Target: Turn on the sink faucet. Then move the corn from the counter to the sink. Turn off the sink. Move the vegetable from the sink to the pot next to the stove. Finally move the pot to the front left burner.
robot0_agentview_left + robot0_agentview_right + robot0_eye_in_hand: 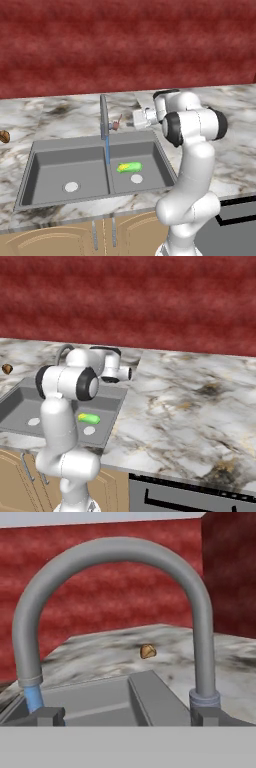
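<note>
We see the corn [129, 167] lying in the right basin of the sink [45, 150], beside its drain, with water running from the sink faucet [104, 117]. Our gripper [136, 119] hangs spread and empty just right of the faucet's lever, probably to shut the water off.

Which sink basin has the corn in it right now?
The right-hand basin: the corn lies just above its white drain; the left-hand basin holds none.
</note>
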Motion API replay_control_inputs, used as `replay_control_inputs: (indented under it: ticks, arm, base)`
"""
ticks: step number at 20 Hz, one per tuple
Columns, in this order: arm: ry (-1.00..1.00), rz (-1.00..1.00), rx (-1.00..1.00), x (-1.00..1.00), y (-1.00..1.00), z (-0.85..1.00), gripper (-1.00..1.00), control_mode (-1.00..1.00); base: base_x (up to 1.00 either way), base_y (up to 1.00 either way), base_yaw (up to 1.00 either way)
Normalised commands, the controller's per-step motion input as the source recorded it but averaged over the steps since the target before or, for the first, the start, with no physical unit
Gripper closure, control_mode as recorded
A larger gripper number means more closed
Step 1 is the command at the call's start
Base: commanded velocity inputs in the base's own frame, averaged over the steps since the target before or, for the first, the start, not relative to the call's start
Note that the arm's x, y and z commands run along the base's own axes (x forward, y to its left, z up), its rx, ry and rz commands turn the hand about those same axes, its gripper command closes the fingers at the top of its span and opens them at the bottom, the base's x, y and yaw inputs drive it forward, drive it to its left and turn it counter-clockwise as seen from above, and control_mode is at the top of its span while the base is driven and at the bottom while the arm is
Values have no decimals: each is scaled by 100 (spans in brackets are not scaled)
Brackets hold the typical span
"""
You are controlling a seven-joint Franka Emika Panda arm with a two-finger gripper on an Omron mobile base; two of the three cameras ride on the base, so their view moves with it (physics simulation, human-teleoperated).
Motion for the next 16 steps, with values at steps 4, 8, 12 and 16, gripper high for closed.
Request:
replay_control_inputs:
  ticks: [4,8,12,16]
  arm:
    - [0,4,2,31,20,0,-100,-100]
    - [0,5,1,28,24,0,-100,-100]
    - [0,4,0,22,23,0,-100,-100]
    - [-8,0,0,0,-22,0,-100,-100]
  base:
    - [0,0,0]
    - [0,0,0]
    - [0,0,0]
    - [0,0,0]
